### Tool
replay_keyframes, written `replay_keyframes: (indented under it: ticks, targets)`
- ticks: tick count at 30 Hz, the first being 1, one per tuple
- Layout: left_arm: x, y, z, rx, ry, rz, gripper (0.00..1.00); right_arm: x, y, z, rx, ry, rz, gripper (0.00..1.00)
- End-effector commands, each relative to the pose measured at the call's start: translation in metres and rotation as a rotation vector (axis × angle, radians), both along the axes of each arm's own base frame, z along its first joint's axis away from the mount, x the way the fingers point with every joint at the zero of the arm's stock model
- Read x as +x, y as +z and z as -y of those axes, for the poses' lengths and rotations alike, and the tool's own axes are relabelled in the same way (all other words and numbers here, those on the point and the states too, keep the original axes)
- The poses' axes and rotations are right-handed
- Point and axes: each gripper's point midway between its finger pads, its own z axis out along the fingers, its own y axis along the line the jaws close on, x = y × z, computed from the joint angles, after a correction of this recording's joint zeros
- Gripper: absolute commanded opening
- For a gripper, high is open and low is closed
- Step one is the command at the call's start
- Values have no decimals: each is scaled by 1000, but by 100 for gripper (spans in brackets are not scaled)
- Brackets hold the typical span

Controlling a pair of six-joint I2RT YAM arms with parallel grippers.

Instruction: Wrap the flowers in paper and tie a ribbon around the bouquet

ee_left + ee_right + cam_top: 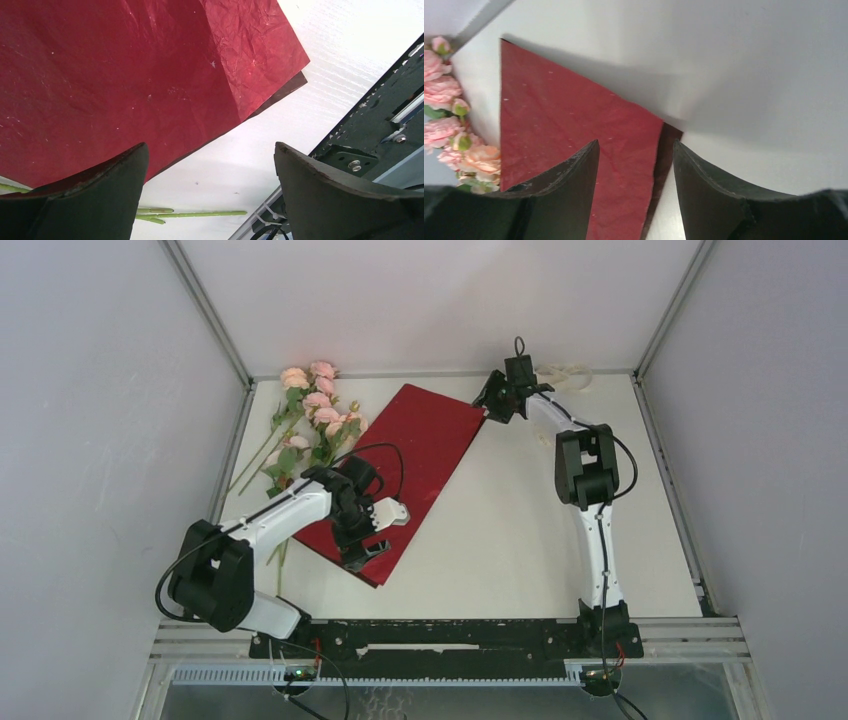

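The paper point(430, 445) lies flat on the white worktop point(520, 530), left of its middle. It is a dark red, crinkled sheet lying at a slant, one end toward the far edge and the other toward the near-left. It looks doubled over: in the left wrist view a darker lower layer peeks out past the top layer at its near corner, and the right wrist view shows the same dark strip along the far-right edge.

The flowers point(312, 410) lie just beside the paper's left side, toward the far-left corner of the worktop. Their pink blooms point to the far edge and their thin green stalks trail toward the left edge. Some leaves reach the sheet's border.

The ribbon point(566, 374) sits in a small cream heap against the far edge, right of centre and well apart from the paper.

The left end effector point(362, 552) hangs over the near end of the paper. Its fingers point(115, 180) are spread wide with nothing between them.

The right end effector point(484, 404) is at the paper's far-right corner. Its fingers point(574, 170) stand apart, straddling the sheet's edge. The paper shows in the gap, and no clamping is visible.
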Motion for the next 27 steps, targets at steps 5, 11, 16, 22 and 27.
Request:
replay_keyframes:
  ticks: [5,11,16,22,27]
  targets:
    - [8,7,12,-51,3,17,100,10,1,-7,58,45,21,51]
    - [8,6,11,-49,6,14,100,16,9,-12,82,59,58,37]
    - [8,6,12,-49,3,14,100,19,17,-14,66,72,82,36]
    - [9,5,11,-46,0,12,100,28,37,-16,-19,99,165,47]
    - [9,3,10,-43,1,11,100,39,45,-21,-14,139,238,54]
